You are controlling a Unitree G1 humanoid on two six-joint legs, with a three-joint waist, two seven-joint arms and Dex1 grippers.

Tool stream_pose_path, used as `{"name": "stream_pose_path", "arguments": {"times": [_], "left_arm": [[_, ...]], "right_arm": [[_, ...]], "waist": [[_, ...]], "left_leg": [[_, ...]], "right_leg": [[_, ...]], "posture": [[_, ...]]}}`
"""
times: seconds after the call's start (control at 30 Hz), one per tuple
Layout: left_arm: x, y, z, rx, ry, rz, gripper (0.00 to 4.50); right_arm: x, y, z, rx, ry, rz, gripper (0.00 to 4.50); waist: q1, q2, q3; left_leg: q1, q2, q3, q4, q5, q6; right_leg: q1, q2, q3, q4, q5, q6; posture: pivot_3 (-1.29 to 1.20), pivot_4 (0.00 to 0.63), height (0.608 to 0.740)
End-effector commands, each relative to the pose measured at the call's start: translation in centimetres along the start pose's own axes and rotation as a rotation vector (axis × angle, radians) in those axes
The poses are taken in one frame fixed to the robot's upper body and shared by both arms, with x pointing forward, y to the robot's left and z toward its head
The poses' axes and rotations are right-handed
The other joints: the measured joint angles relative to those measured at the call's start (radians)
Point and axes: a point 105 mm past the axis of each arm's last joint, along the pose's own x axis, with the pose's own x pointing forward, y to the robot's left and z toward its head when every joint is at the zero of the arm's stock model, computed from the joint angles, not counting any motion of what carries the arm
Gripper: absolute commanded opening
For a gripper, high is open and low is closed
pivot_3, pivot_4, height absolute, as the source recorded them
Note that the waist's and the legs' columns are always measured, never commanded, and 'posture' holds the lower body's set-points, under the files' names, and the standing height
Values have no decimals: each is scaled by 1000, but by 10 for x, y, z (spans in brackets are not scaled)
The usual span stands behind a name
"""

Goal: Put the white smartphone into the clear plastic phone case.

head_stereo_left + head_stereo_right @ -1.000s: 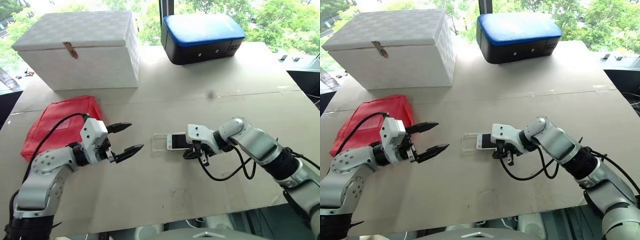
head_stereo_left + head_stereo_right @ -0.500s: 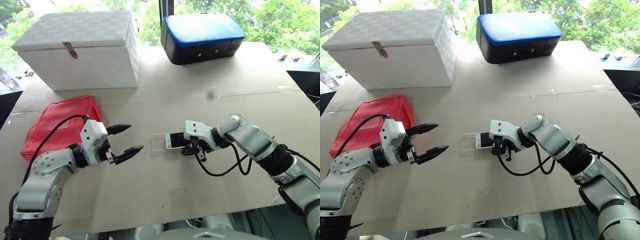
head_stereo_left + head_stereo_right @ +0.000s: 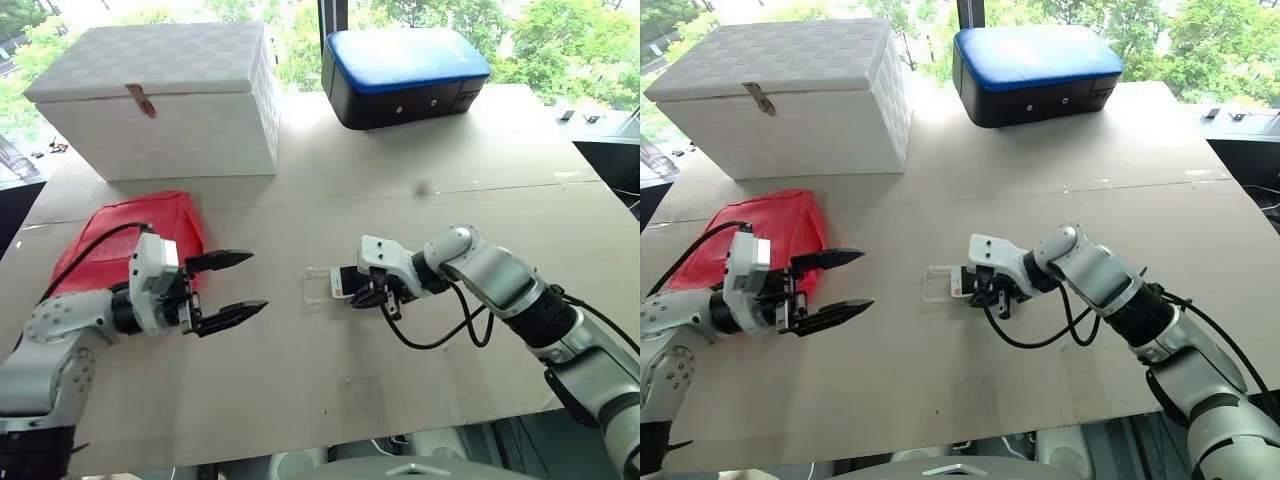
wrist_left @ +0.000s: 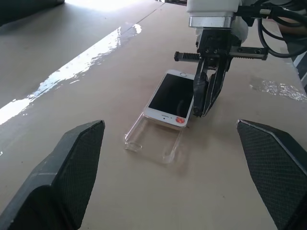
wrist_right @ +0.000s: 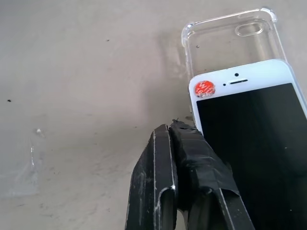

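I am seeing my right gripper point(image 5: 178, 132) with its two black fingers pressed flat together, gripping nothing, the tips sitting against the long edge of the white smartphone point(image 4: 171, 98). The phone is lying screen up on the table point(image 3: 420, 180), a small red sticker showing at its top corner. Its top end is resting inside the near end of the clear plastic phone case point(image 4: 154, 140), overlapping the case only partway; the rest of the case, with its camera cut-out, is lying bare beyond the phone. The phone's other end is sticking out past the case's rim toward my right arm.

My left gripper point(image 3: 228, 289) is hanging above the table well apart from the case, its fingers spread wide and pointing across at the phone, holding nothing.

Just behind my left arm a red cloth bag point(image 3: 120, 235) is lying flat. Farther back a white woven box point(image 3: 165, 100) with a lid clasp is standing, and beside it a black case with a blue top point(image 3: 405, 75).
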Motion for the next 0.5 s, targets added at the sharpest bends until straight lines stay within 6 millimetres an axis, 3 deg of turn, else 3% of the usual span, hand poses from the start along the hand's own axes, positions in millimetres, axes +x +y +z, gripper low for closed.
{"name": "stream_pose_path", "arguments": {"times": [0.03,0.5], "left_arm": [[-2,2,9,14,-12,-18,4500],[8,-4,13,2,-11,-46,4500]], "right_arm": [[-8,-4,13,-21,-42,-27,23],[-14,-2,21,-10,-89,-19,23]], "waist": [[0,0,0],[0,0,0]], "left_leg": [[0,0,0,0,0,0],[0,0,0,0,0,0]], "right_leg": [[0,0,0,0,0,0],[0,0,1,0,0,0]], "posture": [[0,150,740],[0,150,740]]}}
